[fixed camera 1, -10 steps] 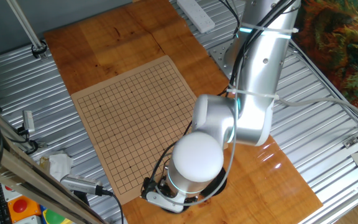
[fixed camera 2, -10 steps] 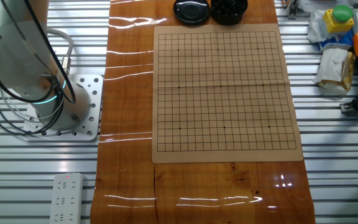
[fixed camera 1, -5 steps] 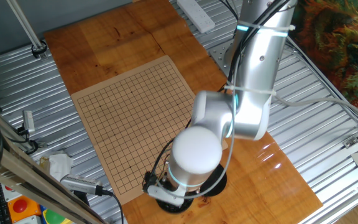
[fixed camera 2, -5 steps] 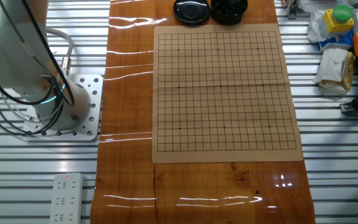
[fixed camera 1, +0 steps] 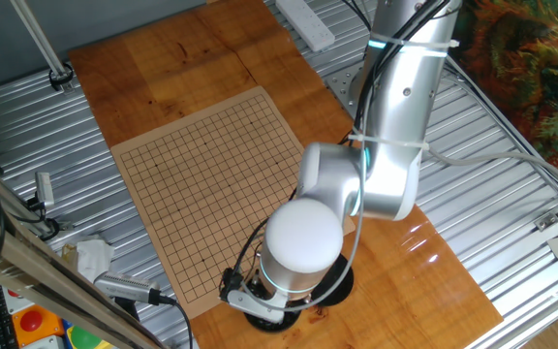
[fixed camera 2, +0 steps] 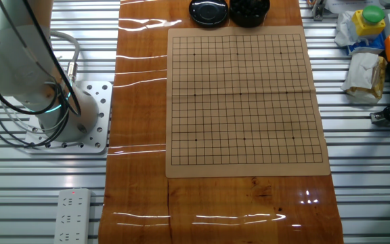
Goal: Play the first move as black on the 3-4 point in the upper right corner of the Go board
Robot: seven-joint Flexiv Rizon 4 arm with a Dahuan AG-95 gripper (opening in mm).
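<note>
The board (fixed camera 2: 242, 98) is a tan sheet with a black grid, lying bare on the wooden tabletop; it also shows in one fixed view (fixed camera 1: 216, 189). No stone lies on it. A black bowl (fixed camera 2: 249, 9) with dark black stones inside stands just past the board's far edge, beside a round black lid (fixed camera 2: 208, 11). In one fixed view the arm's white wrist (fixed camera 1: 303, 237) hangs over the board's near corner and the bowl area. It hides the gripper's fingers; only a white part (fixed camera 1: 255, 306) shows below it. The gripper is out of the other fixed view.
The arm's base (fixed camera 2: 53, 115) stands left of the tabletop. A white power strip (fixed camera 2: 72, 215) lies on the slatted metal surface. Bags and push-button boxes crowd the right side. A metal post (fixed camera 1: 58, 70) and cables (fixed camera 1: 129, 291) stand by the board's far side.
The arm's wrist has barely moved over the bowl area. The board and bowl have not moved.
</note>
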